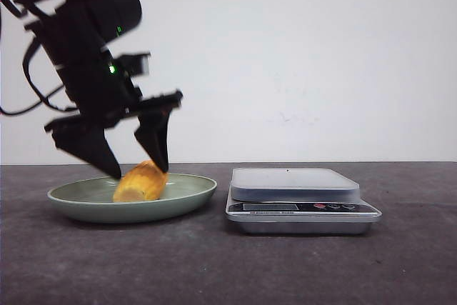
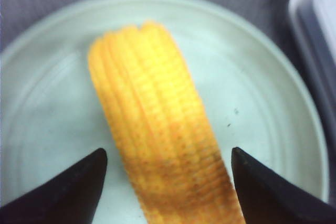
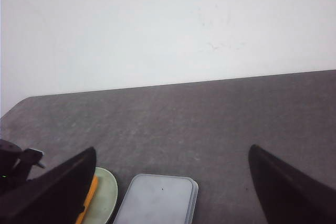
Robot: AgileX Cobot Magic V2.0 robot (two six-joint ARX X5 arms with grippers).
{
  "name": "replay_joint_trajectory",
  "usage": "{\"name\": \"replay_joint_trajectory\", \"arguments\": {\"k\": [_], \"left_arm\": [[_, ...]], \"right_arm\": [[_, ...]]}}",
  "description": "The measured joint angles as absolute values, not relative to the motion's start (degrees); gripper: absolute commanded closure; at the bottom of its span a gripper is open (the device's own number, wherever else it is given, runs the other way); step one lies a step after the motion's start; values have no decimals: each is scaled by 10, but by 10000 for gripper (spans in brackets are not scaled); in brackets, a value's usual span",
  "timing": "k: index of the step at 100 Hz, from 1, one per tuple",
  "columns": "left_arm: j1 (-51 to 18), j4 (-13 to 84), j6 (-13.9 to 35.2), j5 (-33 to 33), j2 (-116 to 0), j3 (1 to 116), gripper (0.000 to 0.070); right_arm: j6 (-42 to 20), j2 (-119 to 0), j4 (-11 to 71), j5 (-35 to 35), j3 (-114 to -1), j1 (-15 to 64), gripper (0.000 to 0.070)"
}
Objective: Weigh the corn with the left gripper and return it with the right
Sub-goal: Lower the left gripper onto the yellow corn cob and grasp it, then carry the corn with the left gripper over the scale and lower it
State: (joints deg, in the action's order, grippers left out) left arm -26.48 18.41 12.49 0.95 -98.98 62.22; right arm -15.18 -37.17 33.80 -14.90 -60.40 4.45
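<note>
Left wrist view is showing the left gripper (image 2: 167, 192) with its two fingers (image 2: 73, 192) standing apart, one on each side of the corn (image 2: 157, 129), not yet pressing on it. The corn is lying on its side in the plate (image 2: 273, 129). In the front view the fingers are reaching down around the cob, just over the plate, with the scale (image 1: 303, 198) sitting just beside it, its platform bare. The right gripper (image 3: 173, 192) is hanging spread wide, holding nothing. Judging by this, the task is only beginning: the grasp, the weighing and the return are all left. Counting: one corn, one plate, one scale, two grippers.
</note>
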Motion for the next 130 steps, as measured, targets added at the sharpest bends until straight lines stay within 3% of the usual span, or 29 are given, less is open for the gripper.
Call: {"name": "replay_joint_trajectory", "arguments": {"k": [5,8,16,20,41,56,76,96,130], "left_arm": [[-268,185,127,1,-998,622,283],[-270,185,128,-2,-1001,622,331],[-274,187,129,-3,-1006,622,606],[-277,187,129,-3,-1006,622,700],[-288,187,131,-18,-993,622,690],[-299,192,138,-16,-915,624,690],[-379,215,164,-49,-875,700,689],[-463,217,211,-71,-949,822,689],[-480,253,298,-91,-1128,931,689]], "right_arm": [[-152,-372,341,-149,-604,44,115],[-152,-372,343,-149,-604,44,124],[-151,-372,347,-149,-604,44,155],[-150,-372,350,-149,-604,44,156],[-147,-372,357,-148,-604,44,156],[-145,-372,365,-148,-604,44,156],[-143,-372,366,-148,-604,44,156],[-143,-372,366,-149,-604,44,156],[-142,-372,380,-149,-604,44,156]]}}
